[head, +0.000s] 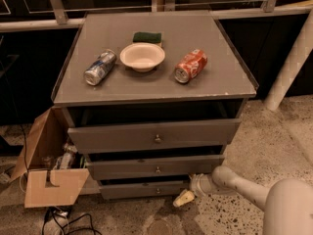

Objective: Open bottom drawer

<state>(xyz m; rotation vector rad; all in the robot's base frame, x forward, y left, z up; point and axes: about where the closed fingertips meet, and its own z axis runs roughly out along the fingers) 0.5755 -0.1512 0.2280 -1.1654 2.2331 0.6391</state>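
- I see the gripper point(185, 198) low near the floor, in front of the right part of the bottom drawer point(132, 190), a little right of and below its small round knob point(157, 190).
- From this view I cannot tell whether the gripper is apart or together, nor whether it touches the drawer front.
- My arm point(239, 184) reaches in from the lower right corner, running leftward to the gripper.
- The bottom drawer is the slimmest front of the grey cabinet point(230, 84), lowest of three, under the middle drawer point(122, 169) and the tall top drawer point(112, 137). A dark gap shows above each front.
- On the cabinet top lie a silver-blue can point(100, 67) on its side at the left, a white bowl point(142, 56) upright in the middle, a green sponge point(147, 37) just behind the bowl, and a red can point(191, 65) on its side at the right.
- An open cardboard box point(49, 187) sits on the floor against the cabinet's left side, with cables point(61, 222) in front of it.
- A pale post point(291, 62) leans at the far right.
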